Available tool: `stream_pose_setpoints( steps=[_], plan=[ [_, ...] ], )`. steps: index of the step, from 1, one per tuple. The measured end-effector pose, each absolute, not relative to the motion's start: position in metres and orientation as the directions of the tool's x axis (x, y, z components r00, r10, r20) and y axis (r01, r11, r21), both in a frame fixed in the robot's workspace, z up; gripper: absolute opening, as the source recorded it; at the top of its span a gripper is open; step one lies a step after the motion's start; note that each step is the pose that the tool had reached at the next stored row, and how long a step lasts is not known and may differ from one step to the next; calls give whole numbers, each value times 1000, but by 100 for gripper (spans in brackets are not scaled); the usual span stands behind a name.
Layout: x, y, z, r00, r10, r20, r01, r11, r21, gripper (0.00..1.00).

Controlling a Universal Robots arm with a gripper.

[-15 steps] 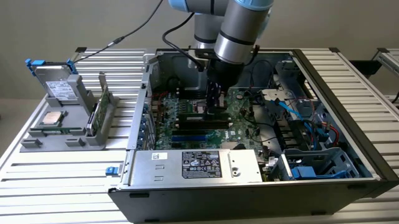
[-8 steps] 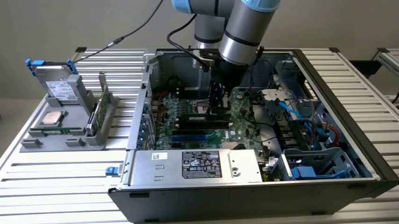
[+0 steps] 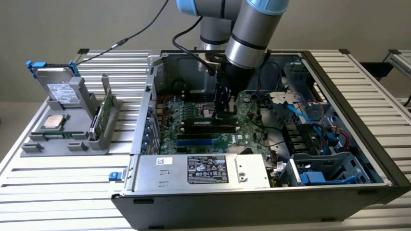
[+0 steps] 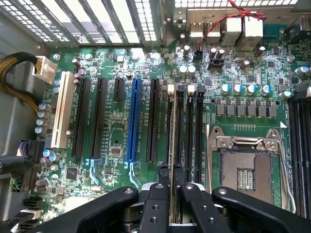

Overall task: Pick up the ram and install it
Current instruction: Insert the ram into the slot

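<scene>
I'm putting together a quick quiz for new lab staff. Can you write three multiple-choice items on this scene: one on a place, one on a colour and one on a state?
1. Where is the hand?
A. over the motherboard inside the open case
B. over the grey tray beside the case
C. above the power supply

2. In the wrist view, what colour is the one long slot that is neither black nor white?
A. red
B. blue
C. yellow

3. What state is the processor socket in?
A. it holds a chip
B. it is covered by a cooler
C. it is empty

Answers:
1 A: the arm reaches down into the case and the hand hangs over the green board.
2 B: a single blue slot stands among black ones.
3 C: the socket's bare contacts show inside its metal frame.
</scene>
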State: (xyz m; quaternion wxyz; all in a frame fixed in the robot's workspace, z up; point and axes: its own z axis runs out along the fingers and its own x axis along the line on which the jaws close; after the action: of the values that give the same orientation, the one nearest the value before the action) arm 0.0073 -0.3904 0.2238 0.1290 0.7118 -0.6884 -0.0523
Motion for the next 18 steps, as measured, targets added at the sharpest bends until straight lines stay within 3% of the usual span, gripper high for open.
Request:
stream_pose_setpoints(
  steps=[18],
  plan=[
    [5, -390, 222, 49, -993, 103, -965, -21, 260, 14]
  ],
)
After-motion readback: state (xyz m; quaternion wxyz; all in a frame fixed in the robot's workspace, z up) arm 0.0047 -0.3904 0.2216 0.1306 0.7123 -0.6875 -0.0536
